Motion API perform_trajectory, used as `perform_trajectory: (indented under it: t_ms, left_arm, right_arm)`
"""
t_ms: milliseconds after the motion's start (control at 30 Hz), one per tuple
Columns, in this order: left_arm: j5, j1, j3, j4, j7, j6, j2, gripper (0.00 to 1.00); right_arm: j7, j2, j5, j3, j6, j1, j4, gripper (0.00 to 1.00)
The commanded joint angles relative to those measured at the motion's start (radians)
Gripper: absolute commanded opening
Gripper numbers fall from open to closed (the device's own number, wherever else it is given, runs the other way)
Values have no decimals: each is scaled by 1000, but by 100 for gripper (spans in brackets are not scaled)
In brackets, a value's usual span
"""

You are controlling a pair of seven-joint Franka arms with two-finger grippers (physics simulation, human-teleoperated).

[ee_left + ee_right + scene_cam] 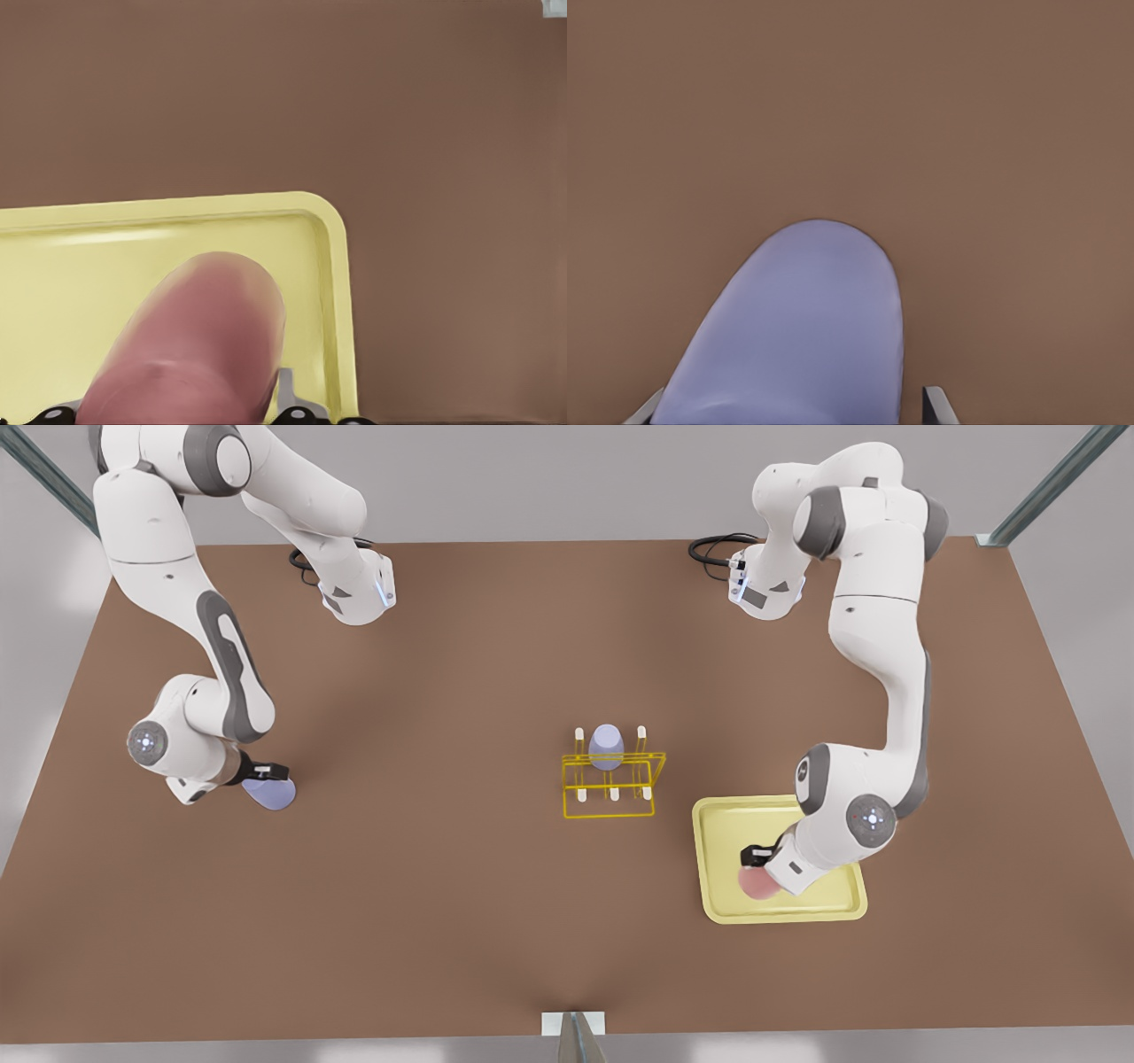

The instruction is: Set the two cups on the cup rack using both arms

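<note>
The pink cup (pixel 756 883) sits between the fingers of my left gripper (pixel 758 865), at the front view's right, over the pale yellow tray (pixel 713 859). From the left wrist, the pink cup (pixel 190 345) lies tilted above the tray (pixel 341 266), with a finger (pixel 291 397) against its side. At the front view's left, my right gripper (pixel 264 778) is open around a lavender cup (pixel 270 793), tilted just above the table; from the right wrist the lavender cup (pixel 797 328) sits between the fingers (pixel 937 405). The yellow wire cup rack (pixel 611 784) stands mid-table with another lavender cup (pixel 606 746) on a back peg.
Brown table (pixel 443 886) stretches between both arms and the rack. The rack's white-tipped pegs (pixel 641 735) beside the seated cup are bare. Black cables (pixel 713 545) lie at the arm bases at the back. A metal post (pixel 574 1036) stands at the front edge.
</note>
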Motion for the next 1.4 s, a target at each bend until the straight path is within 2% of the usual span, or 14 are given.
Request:
perform_trajectory:
  t_ms: [0,67,233,433,833,867,900,1067,1133,1200,1233,1267,1300,1367]
  left_arm:
    - [-5,-9,-6,32,-199,-141,-2,79]
    - [-2,-17,-35,106,-265,-238,0,79]
    - [-2,-107,-95,144,-525,-245,1,79]
    - [3,-141,-112,141,-547,-397,-39,79]
    - [0,-216,-127,144,-613,-403,-30,81]
    - [0,-212,-126,144,-610,-384,-28,100]
    - [-2,-210,-126,143,-610,-380,-28,100]
    - [6,-174,-118,155,-602,-426,-33,100]
    - [66,75,-120,364,-289,-699,-45,100]
    - [156,156,-118,364,7,-752,-115,100]
    - [213,146,-118,341,77,-779,-175,100]
    - [216,89,-51,111,189,-671,-348,100]
    - [196,-48,72,49,199,-687,-393,100]
    - [175,-37,74,72,197,-742,-395,100]
  right_arm:
    - [-8,4,0,0,22,0,0,100]
    - [-8,23,0,0,29,0,0,100]
    - [-9,26,0,0,32,0,0,100]
    - [-9,26,0,2,26,3,2,84]
    - [-11,17,8,11,17,5,33,83]
    - [-11,12,8,14,16,6,33,83]
    - [-12,3,8,15,16,8,34,83]
    - [-15,-37,74,127,16,9,40,83]
    - [-15,-46,100,213,16,11,74,83]
    - [-17,-48,129,268,16,11,92,83]
    - [-12,-46,138,304,16,11,114,82]
    - [-5,-46,152,337,16,11,128,82]
    - [-5,-42,163,354,16,29,155,82]
    - [-5,-31,200,357,17,89,198,82]
